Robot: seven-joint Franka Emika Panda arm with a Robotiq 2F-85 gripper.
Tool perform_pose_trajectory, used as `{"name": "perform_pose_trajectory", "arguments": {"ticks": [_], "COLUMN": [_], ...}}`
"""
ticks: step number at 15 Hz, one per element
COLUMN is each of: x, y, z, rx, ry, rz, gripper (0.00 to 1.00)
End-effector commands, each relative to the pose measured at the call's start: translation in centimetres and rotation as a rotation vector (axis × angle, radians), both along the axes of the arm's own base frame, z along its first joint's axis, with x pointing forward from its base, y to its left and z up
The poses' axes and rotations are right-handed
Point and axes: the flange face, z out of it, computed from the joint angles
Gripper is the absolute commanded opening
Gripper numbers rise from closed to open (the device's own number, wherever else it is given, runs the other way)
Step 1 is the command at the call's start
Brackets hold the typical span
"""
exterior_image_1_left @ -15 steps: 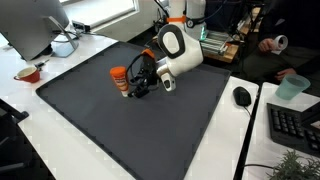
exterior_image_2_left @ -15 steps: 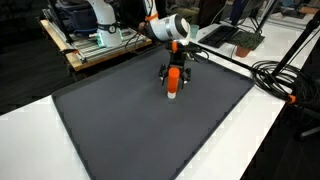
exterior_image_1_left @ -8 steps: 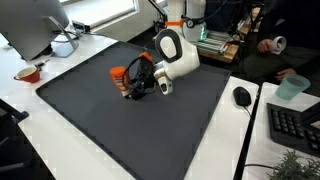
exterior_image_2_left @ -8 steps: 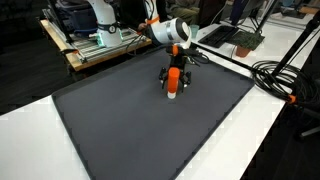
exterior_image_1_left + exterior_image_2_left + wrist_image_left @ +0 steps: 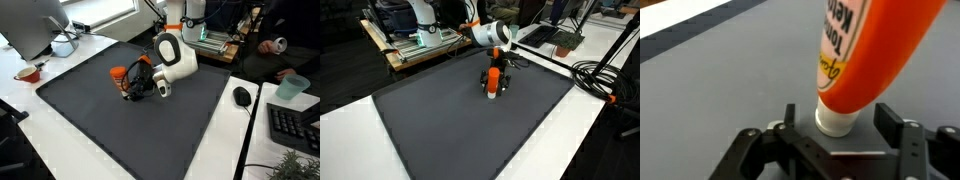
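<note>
Wrist view: black gripper (image 5: pixel 837 140) straddles the white cap (image 5: pixel 843 120) of the orange plastic squeeze bottle (image 5: pixel 865 50); can't tell if it's clamped. Over the last second the arm has leaned in and the bottle hasn't moved. It stands cap-down on the black mat (image 5: pixel 440 130), toward the table's far edge. Grasp looks unfinished, no lift.

One orange bottle (image 5: pixel 118 75), one dark mat (image 5: pixel 95 125), one mouse (image 5: pixel 241 96), one keyboard (image 5: pixel 296 126), one teal cup (image 5: pixel 291 88).

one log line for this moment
gripper: fingers either side of cap | grip: contact unclear | bottle: orange, cap down | mat: dark, beneath bottle
</note>
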Motion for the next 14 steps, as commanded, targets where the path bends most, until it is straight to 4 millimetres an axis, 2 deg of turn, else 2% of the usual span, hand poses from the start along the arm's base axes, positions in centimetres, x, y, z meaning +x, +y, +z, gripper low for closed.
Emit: {"name": "perform_pose_trajectory", "arguments": {"ticks": [1, 4, 5, 6, 7, 10, 11, 14], "x": [0.59, 0.74, 0.79, 0.83, 0.87, 0.94, 0.96, 0.93], "y": [0.04, 0.02, 0.03, 0.04, 0.04, 0.05, 0.08, 0.1], "z": [-0.59, -0.66, -0.63, -0.62, -0.6, -0.58, -0.55, -0.55], "rx": [-0.025, -0.03, -0.032, -0.033, -0.033, -0.036, -0.037, -0.04], "ry": [0.012, 0.016, 0.017, 0.017, 0.018, 0.017, 0.017, 0.019], "rz": [0.01, 0.011, 0.012, 0.012, 0.012, 0.014, 0.015, 0.017], "gripper": [0.81, 0.73, 0.59, 0.56, 0.42, 0.2, 0.17, 0.17]}}
